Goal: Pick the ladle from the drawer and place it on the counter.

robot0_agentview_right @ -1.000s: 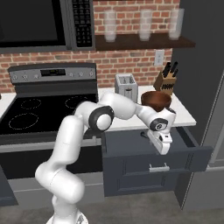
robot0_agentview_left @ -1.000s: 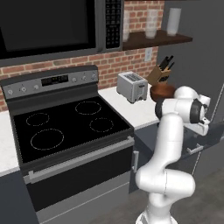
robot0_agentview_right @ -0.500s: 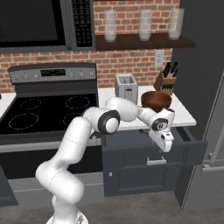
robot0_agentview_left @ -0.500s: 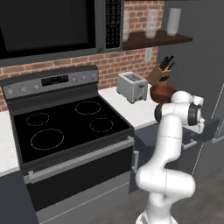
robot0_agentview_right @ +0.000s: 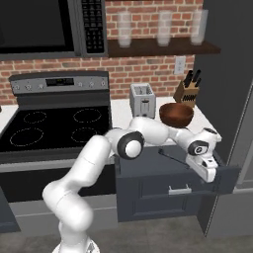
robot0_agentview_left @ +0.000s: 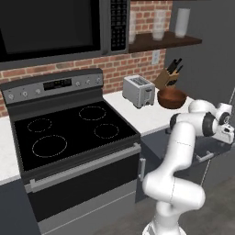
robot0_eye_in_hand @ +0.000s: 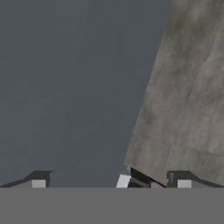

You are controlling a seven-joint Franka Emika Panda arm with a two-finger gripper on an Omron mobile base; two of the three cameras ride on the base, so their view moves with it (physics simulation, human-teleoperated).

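- The ladle [robot0_agentview_right: 172,157] is lying in the open drawer [robot0_agentview_right: 168,184], a thin dark stick running from about 10 o'clock down to 4 o'clock in the right base view, with its lower end heading toward the white hand.
- The claw [robot0_agentview_right: 211,174] sits at the drawer's right front corner, so the ladle is off at roughly its 10 o'clock, near but apart as far as I can see.
- In the hand view the two dark fingertips [robot0_eye_in_hand: 38,179] poke up at the bottom, set wide apart, and nothing is between them. It's got hold of nothing.
- Same view: a flat slate-grey face covers the left, and brownish floor [robot0_eye_in_hand: 188,96] the right, split by a slanted edge. Can't tell exactly which part of the drawer that grey face is.
- The ladle's bowl end is hard to make out; the arm and hand cover the far end of it, and in the left base view the drawer's inside is blocked by the arm.
- From the left base view the hand [robot0_agentview_left: 224,128] is nearly cut off by the picture's right edge.
- The counter [robot0_agentview_right: 123,109] has a toaster [robot0_agentview_right: 142,99], a brown bowl [robot0_agentview_right: 176,114] and a knife block [robot0_agentview_right: 187,90] on it. Bare white patches lie at the toaster's 9 o'clock and along the front edge.
- The stove [robot0_agentview_left: 69,133] sits at 9 o'clock from the drawer, and a tall dark panel [robot0_agentview_right: 225,74] crowds it at 3 o'clock.
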